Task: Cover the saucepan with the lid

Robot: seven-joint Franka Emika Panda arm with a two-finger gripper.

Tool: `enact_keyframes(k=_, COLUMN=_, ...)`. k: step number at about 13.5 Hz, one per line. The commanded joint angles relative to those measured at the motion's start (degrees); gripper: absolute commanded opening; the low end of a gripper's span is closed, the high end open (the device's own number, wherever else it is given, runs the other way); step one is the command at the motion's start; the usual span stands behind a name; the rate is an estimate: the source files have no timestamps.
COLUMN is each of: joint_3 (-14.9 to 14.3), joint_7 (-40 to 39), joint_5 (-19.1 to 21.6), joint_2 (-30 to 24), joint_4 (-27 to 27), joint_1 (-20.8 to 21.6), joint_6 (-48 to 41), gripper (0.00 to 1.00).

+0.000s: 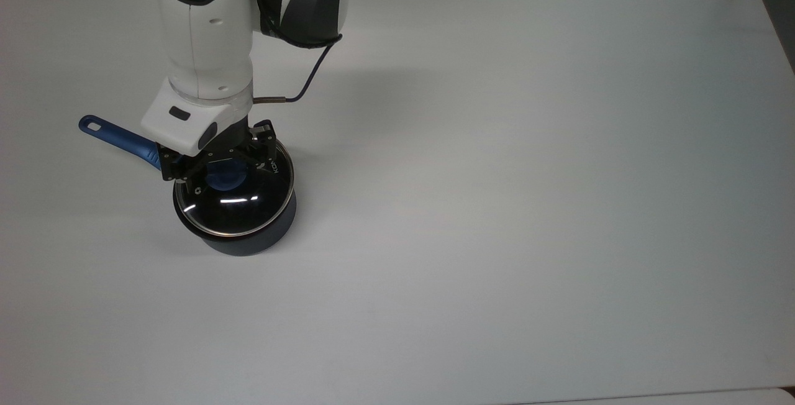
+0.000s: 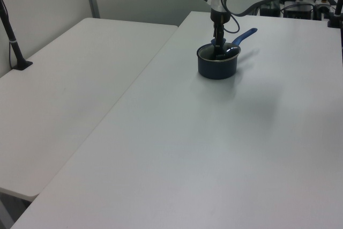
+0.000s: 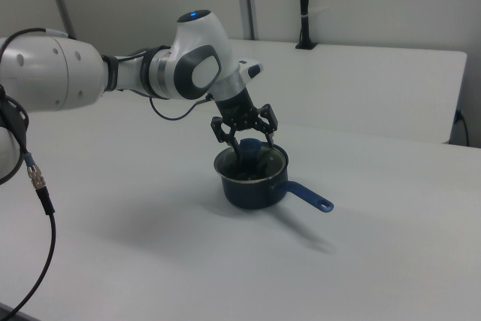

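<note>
Pretty even overhead light in here, bright but soft. The white table (image 1: 497, 206) comes out a bit grey and washed, dimmer toward the corners in the top view. Small white glints sit on the glass lid (image 1: 239, 203). Faint, fuzzy-edged shadows lie beside the saucepan (image 3: 252, 186) and under the arm (image 1: 205, 32).
</note>
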Motion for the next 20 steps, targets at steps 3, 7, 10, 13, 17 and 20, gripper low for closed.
enact_keyframes(k=3, joint_3=0.06, joint_7=7.09, joint_5=1.53, joint_2=-2.76, joint_4=-0.48, joint_1=0.66, joint_6=-3.77, gripper=1.0)
enact_keyframes(k=7, joint_3=0.76, joint_7=15.04, joint_5=1.54, joint_2=-7.5, joint_4=-0.48, joint_1=0.58, joint_6=-9.03, gripper=1.0)
enact_keyframes(k=10, joint_3=0.76, joint_7=15.04, joint_5=1.45, joint_2=-12.16, joint_4=-1.18, joint_1=0.31, joint_6=-14.48, gripper=1.0)
enact_keyframes(k=13, joint_3=2.5, joint_7=15.04, joint_5=1.54, joint_2=-19.35, joint_4=-6.52, joint_1=-0.3, joint_6=-17.12, gripper=1.0)
enact_keyframes(k=17, joint_3=7.26, joint_7=15.83, joint_5=1.54, joint_2=-25.44, joint_4=-9.97, joint_1=-1.88, joint_6=-24.15, gripper=1.0)
enact_keyframes(k=20, joint_3=7.88, joint_7=24.07, joint_5=3.29, joint_2=-25.71, joint_4=-9.71, joint_1=-1.45, joint_6=-24.16, gripper=1.0)
